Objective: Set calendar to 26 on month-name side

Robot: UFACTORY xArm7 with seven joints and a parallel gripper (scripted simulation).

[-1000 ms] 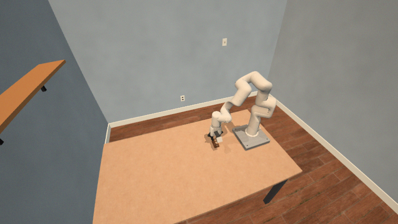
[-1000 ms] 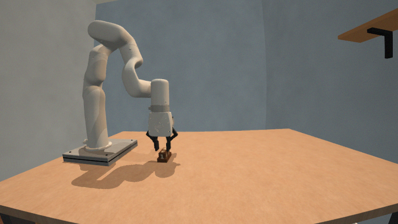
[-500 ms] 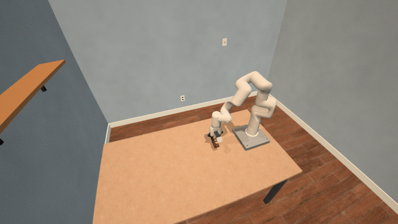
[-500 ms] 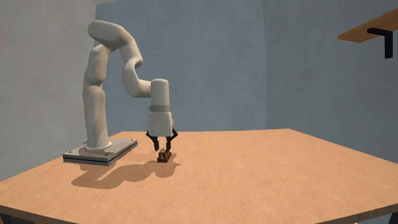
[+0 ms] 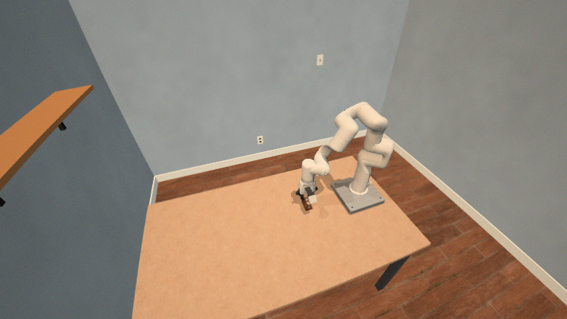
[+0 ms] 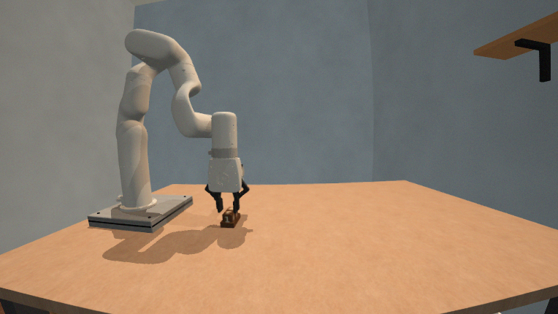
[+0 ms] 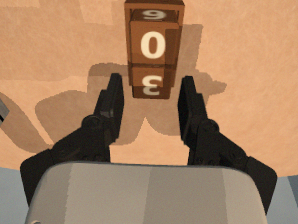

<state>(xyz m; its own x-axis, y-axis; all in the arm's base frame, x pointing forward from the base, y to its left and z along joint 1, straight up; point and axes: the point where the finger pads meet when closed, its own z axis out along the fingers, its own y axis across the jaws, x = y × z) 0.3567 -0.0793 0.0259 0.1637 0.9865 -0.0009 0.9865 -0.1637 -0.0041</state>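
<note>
- Your fingers stood half spread and grasped nothing; nothing lay in the gap between the two black fingers in the wrist view.
- The tray with its two cubes sat on the counter just below and ahead of the fingertips, apart from them, as the exterior view showed.
- The nearer cube lay almost between the fingertips and showed a 3 on its top face, upside down to the wrist camera; the farther cube showed a 0 on top.
- From the exterior view, one face on the calendar's end read 1; you could not see the side with the month's name in any view, so you could not tell what date it gave.
- By my judgement, little of the task was done: both cubes stood side by side in the tray, and the tray lay flat, but no 2 was visible anywhere.
- What was left, as I judge it: you had to grasp each cube, turn it so 2 and 6 faced the month side upright, reseat both flat, and release.
</note>
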